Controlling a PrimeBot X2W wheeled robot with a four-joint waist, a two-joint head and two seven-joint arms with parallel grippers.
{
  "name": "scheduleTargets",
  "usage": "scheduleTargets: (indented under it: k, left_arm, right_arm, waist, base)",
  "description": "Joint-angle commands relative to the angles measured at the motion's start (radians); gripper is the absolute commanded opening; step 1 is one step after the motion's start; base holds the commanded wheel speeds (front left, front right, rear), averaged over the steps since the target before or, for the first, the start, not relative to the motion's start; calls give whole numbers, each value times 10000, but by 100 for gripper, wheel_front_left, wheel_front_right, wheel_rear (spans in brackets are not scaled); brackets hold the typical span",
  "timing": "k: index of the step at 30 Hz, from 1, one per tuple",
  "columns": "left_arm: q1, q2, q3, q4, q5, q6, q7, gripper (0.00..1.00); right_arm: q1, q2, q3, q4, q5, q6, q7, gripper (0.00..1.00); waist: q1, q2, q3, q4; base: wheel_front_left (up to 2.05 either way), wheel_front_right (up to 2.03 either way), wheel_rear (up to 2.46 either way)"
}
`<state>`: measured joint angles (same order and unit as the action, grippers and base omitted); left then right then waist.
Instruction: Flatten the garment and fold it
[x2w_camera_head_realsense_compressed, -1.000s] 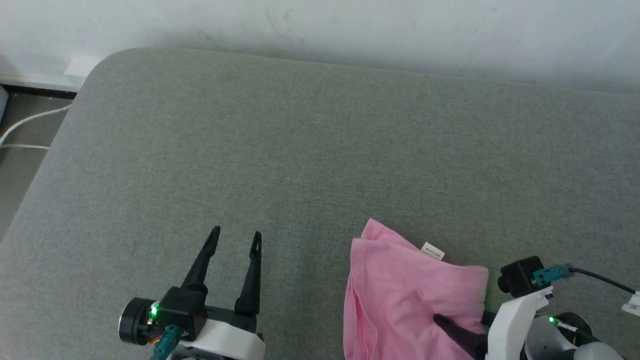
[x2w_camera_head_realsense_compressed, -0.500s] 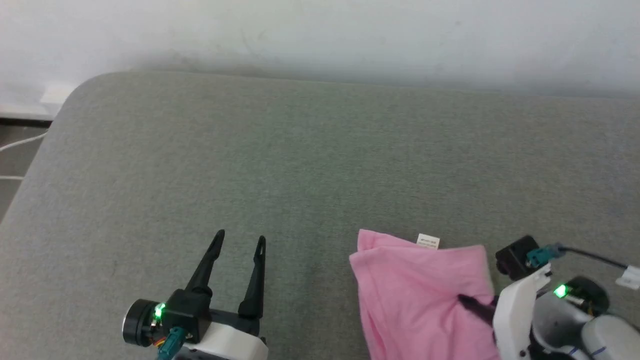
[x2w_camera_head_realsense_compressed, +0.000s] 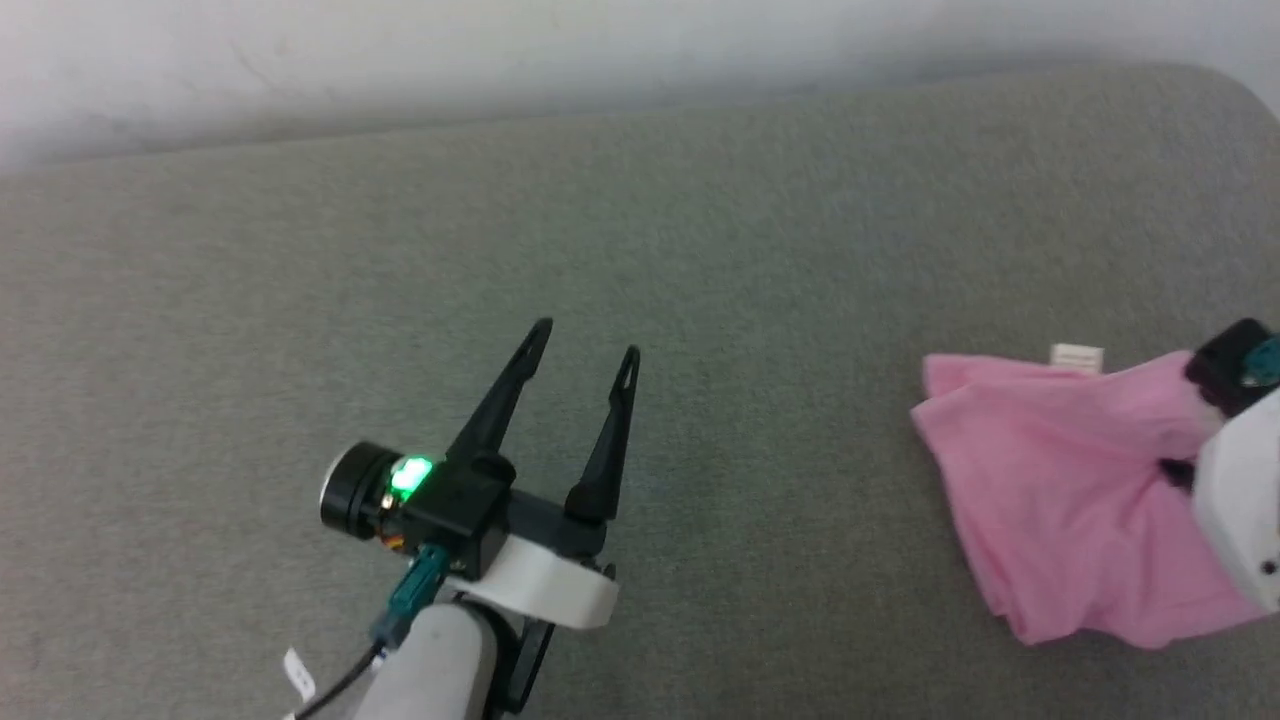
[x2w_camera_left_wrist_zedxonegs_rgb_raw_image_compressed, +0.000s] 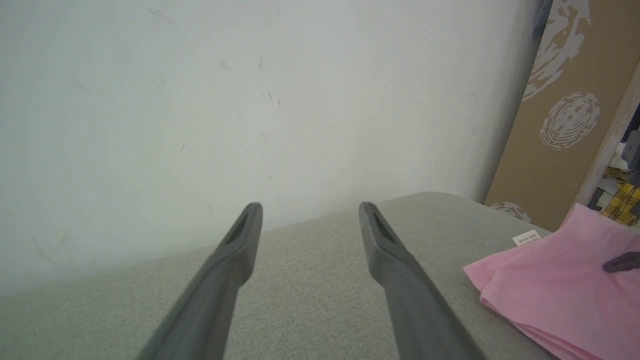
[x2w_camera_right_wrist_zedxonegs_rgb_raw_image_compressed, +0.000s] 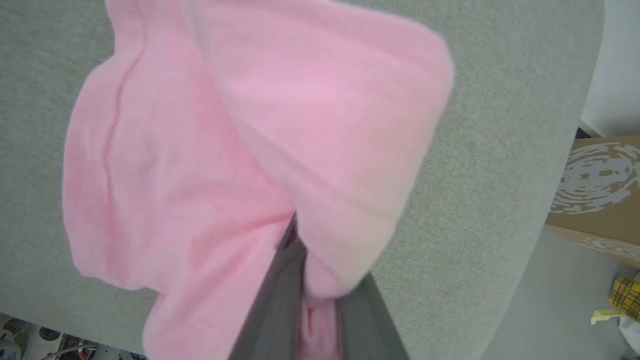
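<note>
Right gripper (x2w_camera_right_wrist_zedxonegs_rgb_raw_image_compressed: 310, 270) pinched a fold of the garment (x2w_camera_head_realsense_compressed: 1060, 490), which it was carrying bunched above the gray cushion (x2w_camera_head_realsense_compressed: 700, 240) at the right edge of the head view, white label (x2w_camera_head_realsense_compressed: 1077, 355) at its upper rim. Left gripper (x2w_camera_head_realsense_compressed: 585, 340) hovered at lower centre, fingers spread and empty, well apart from it. Flattening well probably meant taking the opposite edge with that free claw and drawing both outward evenly.

Grey fabric pad (x2w_camera_head_realsense_compressed: 600, 250) w/ rounded corner, far edge next to white wall (x2w_camera_head_realsense_compressed: 400, 50). Above it — pink shorts (x2w_camera_head_realsense_compressed: 1050, 480), bunched, well short of the wall; small white label (x2w_camera_head_realsense_compressed: 1076, 355) at their wall-side edge.
</note>
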<state>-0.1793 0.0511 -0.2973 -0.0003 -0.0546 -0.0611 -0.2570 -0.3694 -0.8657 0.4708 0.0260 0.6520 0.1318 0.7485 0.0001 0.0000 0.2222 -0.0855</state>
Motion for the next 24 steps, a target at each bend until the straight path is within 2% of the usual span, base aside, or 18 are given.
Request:
scheduleTargets:
  k: [1, 4, 9, 17, 24]
  left_arm:
    - [-168, -8, -26, 14, 28, -44, -47, 100]
    - [-573, -7, -168, 6, 175, -129, -47, 100]
    - [-1014, 55, -364, 12, 340, -266, -47, 100]
    - [-1367, 49, -567, -47, 381, -290, -47, 100]
    - [-1392, 79, -564, 10, 368, -257, -47, 100]
  right_arm:
    - [-136, -79, -79, 118, 42, -11, -86, 0]
    - [-224, -512, -476, 793, 6, -11, -513, 0]
    - [-343, -850, -1331, 2157, -234, -11, -1399, 0]
    - [-527, -446, -2854, 4684, -805, -11, -3055, 0]
    - [-1054, -194, -3328, 6000, -1759, -11, -4603, 0]
  waist:
    - [-1, 0, 1477, -932]
    - [-1, 0, 2073, -998]
    - [-1, 0, 2829, -889]
    - [-1, 0, 3504, -364]
    - [-1, 0, 3572, -90]
  base:
    - [0, 0, 0]
    - [0, 0, 0]
    - [0, 0, 0]
    - [0, 0, 0]
    - [0, 0, 0]
